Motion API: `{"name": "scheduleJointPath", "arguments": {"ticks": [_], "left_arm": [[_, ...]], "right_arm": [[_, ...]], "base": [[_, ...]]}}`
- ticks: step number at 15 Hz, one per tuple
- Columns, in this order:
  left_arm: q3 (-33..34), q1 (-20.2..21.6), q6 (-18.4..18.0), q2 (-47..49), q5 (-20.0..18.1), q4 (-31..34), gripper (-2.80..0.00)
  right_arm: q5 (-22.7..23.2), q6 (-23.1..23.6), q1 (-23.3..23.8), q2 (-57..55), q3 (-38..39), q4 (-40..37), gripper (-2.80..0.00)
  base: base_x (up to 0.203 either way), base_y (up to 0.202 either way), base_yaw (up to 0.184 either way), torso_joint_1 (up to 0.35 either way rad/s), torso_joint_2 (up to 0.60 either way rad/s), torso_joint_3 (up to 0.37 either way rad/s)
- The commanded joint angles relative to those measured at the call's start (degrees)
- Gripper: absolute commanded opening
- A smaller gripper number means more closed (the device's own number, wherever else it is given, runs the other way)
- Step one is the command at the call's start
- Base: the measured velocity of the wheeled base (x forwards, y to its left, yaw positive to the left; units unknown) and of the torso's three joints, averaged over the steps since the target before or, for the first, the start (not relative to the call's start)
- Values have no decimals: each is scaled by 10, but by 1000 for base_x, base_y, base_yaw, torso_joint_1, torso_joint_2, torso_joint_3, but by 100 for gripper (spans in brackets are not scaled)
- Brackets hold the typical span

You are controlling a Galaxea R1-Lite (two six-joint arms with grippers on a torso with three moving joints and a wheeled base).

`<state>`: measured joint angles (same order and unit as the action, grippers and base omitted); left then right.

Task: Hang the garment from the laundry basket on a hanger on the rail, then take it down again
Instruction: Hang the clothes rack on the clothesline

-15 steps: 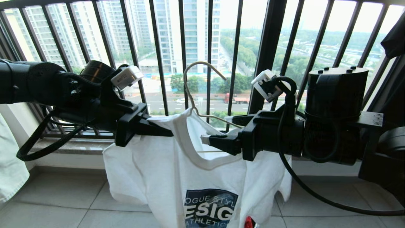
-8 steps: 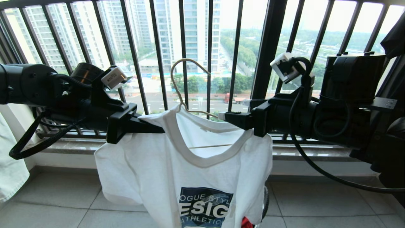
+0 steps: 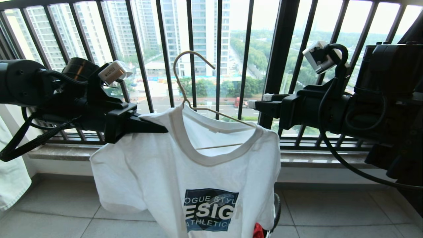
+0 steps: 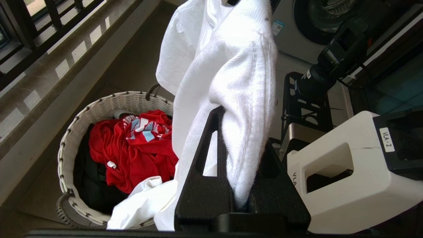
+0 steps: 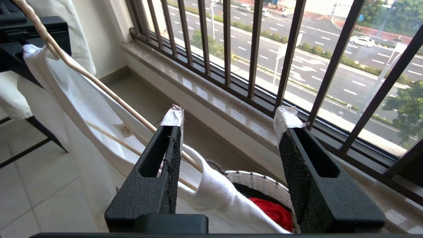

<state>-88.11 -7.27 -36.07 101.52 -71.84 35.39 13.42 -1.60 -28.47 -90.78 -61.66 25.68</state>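
Presently: T-shirt (image 3: 185, 165) draped on wire hanger (image 3: 185, 79), centre of head view, before window railing (image 3: 281, 59). Left pincer (image 3: 155, 127) at 9 o'clock of collar, clenched on shirt shoulder fabric. Right pincer (image 3: 257, 105) at 3 o'clock, jaws parted, grasping nothing, just clear of hanger arm. Laundry basket (image 4: 76, 132) on floor below, red garment (image 4: 132, 148) inside.

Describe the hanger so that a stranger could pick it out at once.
Look in front of the black window railing, at the white T-shirt held up by the left claw. The hanger rises out of its collar: thin cream-white wire with a long hook.
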Motion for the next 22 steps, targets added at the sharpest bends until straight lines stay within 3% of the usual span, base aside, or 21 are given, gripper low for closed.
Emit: {"name": "scheduleJointPath", "arguments": {"ticks": [1,9,14,16,17,19,22], "left_arm": [[-2,1,26,-20,7,2,-280],[56,61,60,-108,14,1,-280],[69,79,131,-176,29,0,-280],[82,90,156,-200,64,-8,-280],[97,91,176,-214,87,-31,-280],[137,93,251,-248,130,-122,-280],[203,93,407,-293,200,-303,-280]], "right_arm": [[1,-1,0,5,0,2,-280],[-22,-1,-1,17,-3,2,-280],[-49,0,-11,26,-5,1,-280],[-69,-1,-21,25,-13,-10,-280],[-74,0,-25,25,-16,-13,-280],[-76,-1,-26,24,-22,-14,-280],[-116,-1,-26,13,-37,-13,-280]], "base": [[0,0,0,0,0,0],[0,0,0,0,0,0],[0,0,0,0,0,0],[0,0,0,0,0,0],[0,0,0,0,0,0],[0,0,0,0,0,0],[0,0,0,0,0,0]]}}
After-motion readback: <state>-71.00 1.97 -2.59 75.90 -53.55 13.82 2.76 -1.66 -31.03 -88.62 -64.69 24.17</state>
